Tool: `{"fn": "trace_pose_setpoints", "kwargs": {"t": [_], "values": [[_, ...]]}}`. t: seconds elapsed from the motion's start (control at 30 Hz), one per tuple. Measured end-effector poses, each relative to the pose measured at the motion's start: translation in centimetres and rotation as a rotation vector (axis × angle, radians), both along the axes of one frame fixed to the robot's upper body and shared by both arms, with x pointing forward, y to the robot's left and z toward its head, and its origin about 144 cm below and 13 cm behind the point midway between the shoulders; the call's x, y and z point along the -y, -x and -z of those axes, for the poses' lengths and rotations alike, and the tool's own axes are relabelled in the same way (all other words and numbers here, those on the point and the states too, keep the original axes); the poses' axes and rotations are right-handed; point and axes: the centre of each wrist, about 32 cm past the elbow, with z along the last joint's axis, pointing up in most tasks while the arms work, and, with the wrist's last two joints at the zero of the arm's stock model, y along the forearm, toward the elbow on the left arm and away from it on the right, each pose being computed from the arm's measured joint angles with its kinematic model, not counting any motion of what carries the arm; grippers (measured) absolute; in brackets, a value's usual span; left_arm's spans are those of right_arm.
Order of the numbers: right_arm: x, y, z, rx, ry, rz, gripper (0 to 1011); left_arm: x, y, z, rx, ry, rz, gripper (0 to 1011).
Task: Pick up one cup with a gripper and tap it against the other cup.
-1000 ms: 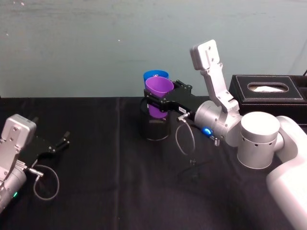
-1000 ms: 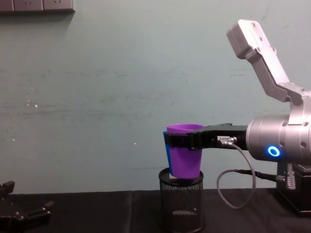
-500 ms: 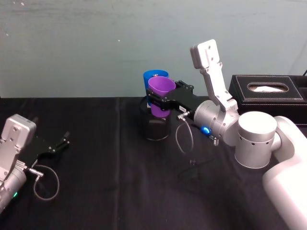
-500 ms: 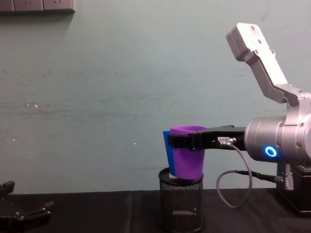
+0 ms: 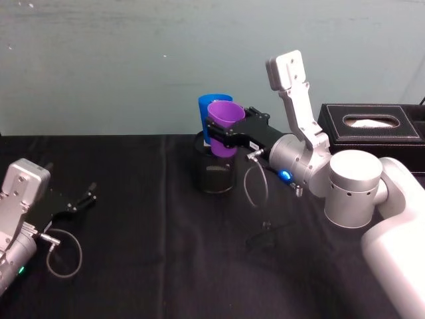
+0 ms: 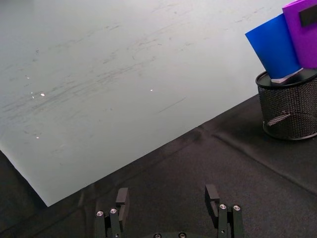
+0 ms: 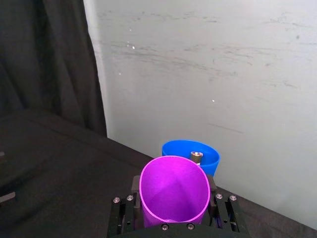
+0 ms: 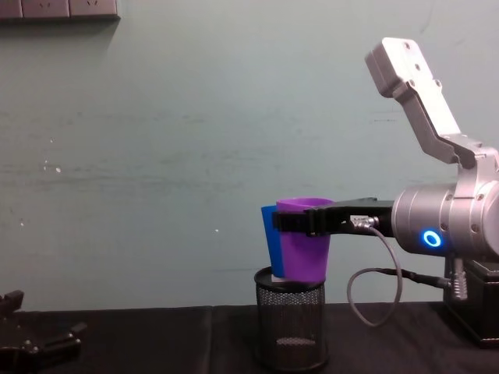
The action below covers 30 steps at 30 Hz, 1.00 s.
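Note:
My right gripper is shut on the purple cup, holding it upright by its sides just over the rim of a black mesh pen holder. The blue cup stands tilted on top of that holder, right behind the purple cup and against it or nearly so. From the chest, the purple cup hangs at the holder's top with the blue cup at its left side. In the right wrist view the purple cup gapes between my fingers, with the blue cup beyond. My left gripper rests open on the table at the left.
A black tissue box stands at the back right, close behind my right arm. The table is covered in black cloth and ends at a pale wall. A cable loops down from my right wrist.
My right gripper has shifted the purple cup slightly right, and its base still sits at the holder's rim. The left arm has not moved.

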Motion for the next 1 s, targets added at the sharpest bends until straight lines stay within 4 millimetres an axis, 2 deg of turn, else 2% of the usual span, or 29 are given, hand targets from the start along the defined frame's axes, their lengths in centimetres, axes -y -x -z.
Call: {"fn": "trace_pose_setpoints", "kwargs": {"t": [1.0], "values": [[0.07,-0.69,-0.28,0.007,-0.008,-0.006,731,0.0,0.0,0.0,0.0,0.0,0.0,1000]]}}
